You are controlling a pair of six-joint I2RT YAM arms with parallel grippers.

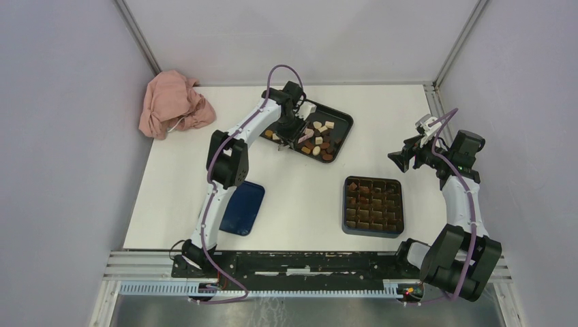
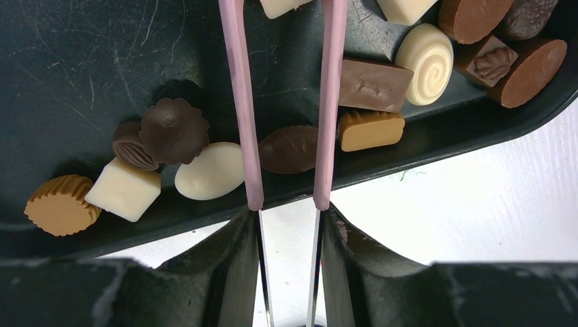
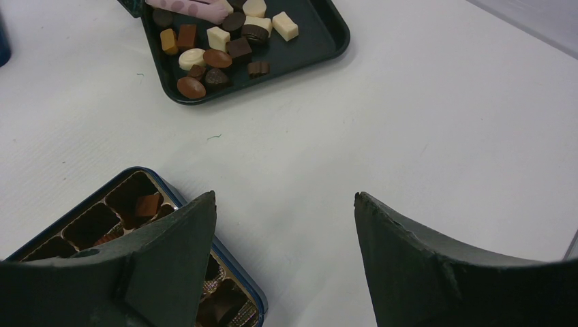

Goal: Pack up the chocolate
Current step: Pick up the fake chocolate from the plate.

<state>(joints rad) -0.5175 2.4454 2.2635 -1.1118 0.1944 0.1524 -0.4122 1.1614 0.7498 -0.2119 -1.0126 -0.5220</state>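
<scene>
Top external: cloth (image 1: 174, 103), blue lid (image 1: 242, 208) lie left of tongs (image 2: 240, 102), chocolate (image 1: 318, 141)

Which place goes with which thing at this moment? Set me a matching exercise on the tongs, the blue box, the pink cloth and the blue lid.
Things:
1. tongs
2. blue box
3. pink cloth
4. blue lid

Places:
A. far left corner of the table
B. gripped in the left gripper, reaching over the tray
C. near left part of the table
D. near right part of the table

Pairs: 1-B, 2-D, 3-A, 4-C
</scene>
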